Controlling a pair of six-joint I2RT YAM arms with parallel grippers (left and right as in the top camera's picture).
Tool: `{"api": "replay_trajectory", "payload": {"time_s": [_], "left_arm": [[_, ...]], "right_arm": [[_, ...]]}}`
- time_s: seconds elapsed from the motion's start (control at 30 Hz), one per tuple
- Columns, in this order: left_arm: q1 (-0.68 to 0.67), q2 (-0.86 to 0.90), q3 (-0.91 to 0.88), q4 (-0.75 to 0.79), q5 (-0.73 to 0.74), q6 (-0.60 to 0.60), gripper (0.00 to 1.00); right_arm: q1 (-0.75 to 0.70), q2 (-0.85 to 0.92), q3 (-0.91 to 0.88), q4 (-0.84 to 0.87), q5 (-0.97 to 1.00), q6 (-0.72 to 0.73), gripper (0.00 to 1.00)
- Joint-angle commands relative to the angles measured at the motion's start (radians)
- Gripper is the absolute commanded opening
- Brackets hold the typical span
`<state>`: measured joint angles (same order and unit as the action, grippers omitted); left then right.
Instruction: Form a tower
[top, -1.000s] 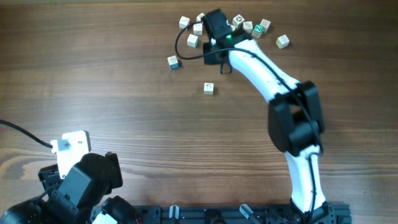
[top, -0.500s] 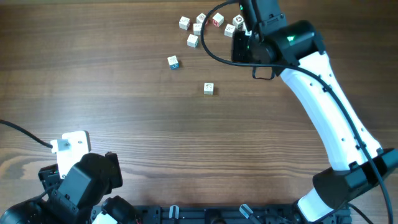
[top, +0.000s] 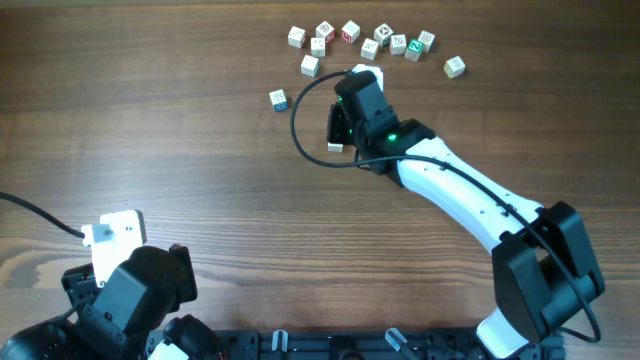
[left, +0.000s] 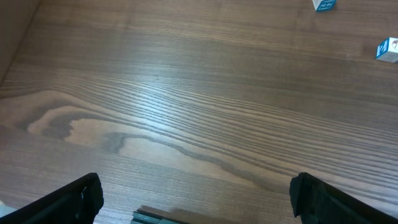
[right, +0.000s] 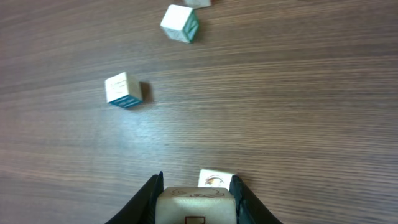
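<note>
The tower is out of view; only single whitish cubes show. My right gripper (right: 196, 198) is shut on one cube (right: 196, 202), held between both fingers low over the table. Just beyond it a lone cube (right: 216, 178) with a brownish mark lies on the wood. From overhead the right gripper (top: 340, 128) hovers right beside that lone cube (top: 335, 147), which is partly covered. My left gripper (left: 199, 205) is open with nothing between its fingers, down at the table's near left.
Several loose cubes lie in a row at the back (top: 369, 49), with one apart at the right (top: 455, 66). Two more lie left of the right gripper (top: 310, 65) (top: 278, 99). The left arm (top: 130, 290) rests at the near left corner.
The right arm swung away from the back row of cubes and came down toward the near side, over the lone cube. The left arm has not moved.
</note>
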<state>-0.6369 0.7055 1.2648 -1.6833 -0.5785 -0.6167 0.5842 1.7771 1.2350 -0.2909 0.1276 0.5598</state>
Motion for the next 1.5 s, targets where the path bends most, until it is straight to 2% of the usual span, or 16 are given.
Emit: {"api": "replay_trajectory", "payload": {"time_s": [0.0, 0.3, 0.5, 0.8, 1.0, 1.47], "left_arm": [[0.0, -0.003, -0.003, 0.001, -0.01, -0.02, 1.0], [0.0, -0.003, -0.003, 0.001, -0.01, -0.02, 1.0], [0.0, -0.003, -0.003, 0.001, -0.01, -0.02, 1.0], [0.0, -0.003, -0.003, 0.001, -0.01, -0.02, 1.0], [0.0, -0.003, -0.003, 0.001, -0.01, -0.02, 1.0], [0.0, -0.003, -0.003, 0.001, -0.01, -0.02, 1.0]], "right_arm": [[0.002, 0.021, -0.002, 0.014, 0.018, -0.008, 0.29], [0.002, 0.08, -0.002, 0.036, 0.007, -0.029, 0.33], [0.002, 0.1, 0.0, 0.044, 0.063, 0.064, 0.33], [0.058, 0.151, 0.074, -0.018, 0.153, 0.073, 0.33], [0.059, 0.157, 0.074, -0.028, 0.188, 0.148, 0.32], [0.059, 0.214, 0.077, 0.014, 0.187, 0.097, 0.35]]}}
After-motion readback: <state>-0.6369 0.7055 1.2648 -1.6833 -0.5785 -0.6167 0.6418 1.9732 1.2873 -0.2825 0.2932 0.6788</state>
